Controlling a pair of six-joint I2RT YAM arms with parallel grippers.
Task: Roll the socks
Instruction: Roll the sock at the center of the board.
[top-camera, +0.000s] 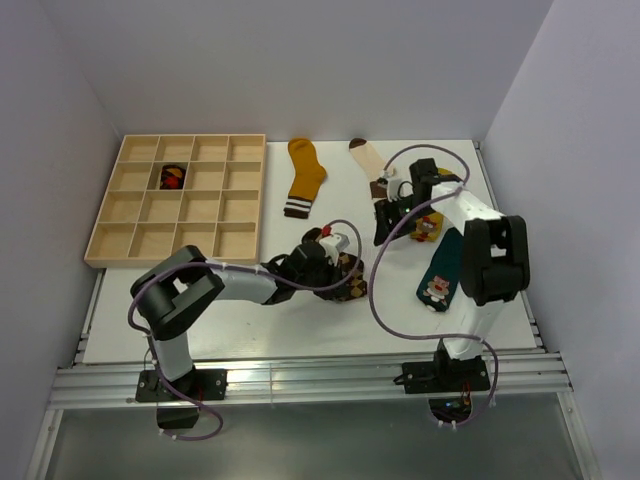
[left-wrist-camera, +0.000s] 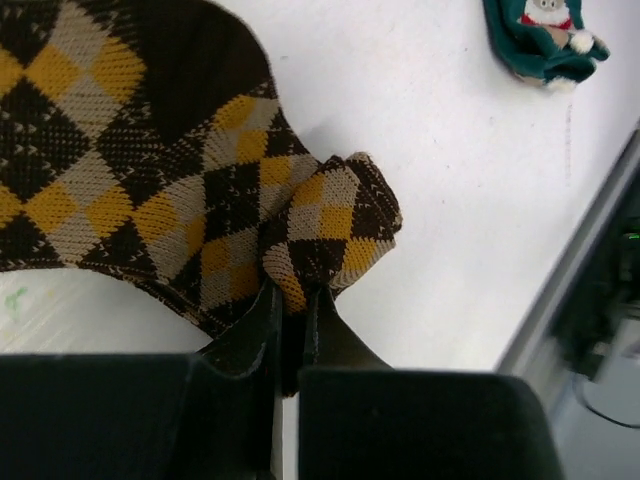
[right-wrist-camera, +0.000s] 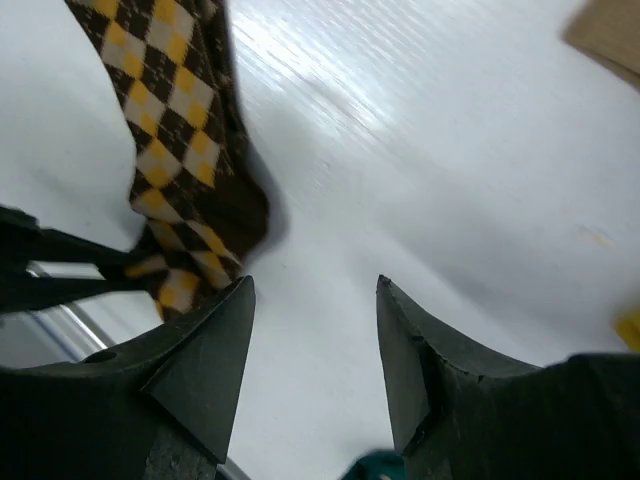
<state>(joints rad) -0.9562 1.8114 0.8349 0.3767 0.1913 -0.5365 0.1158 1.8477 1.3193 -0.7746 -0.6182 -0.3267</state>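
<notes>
This is looking like a robotics lab cell rather than a home; plain white walls (top-camera: 300, 60) are boxing in a white desk (top-camera: 200, 325); an aluminium rail (top-camera: 300, 385) is running along its near edge. Two robot arms, the left arm (top-camera: 180, 295) and the right arm (top-camera: 490, 260), are sitting mounted at that rail; purplish cables (top-camera: 375, 290) are looping loose over the surface.

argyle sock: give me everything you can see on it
The argyle sock is knit fabric in dark brown with mustard and beige diamonds. It lies mostly flat on the white table, one end folded back into a small bunch. The left gripper is shut on that bunch; nothing else is seen touching it.
</notes>
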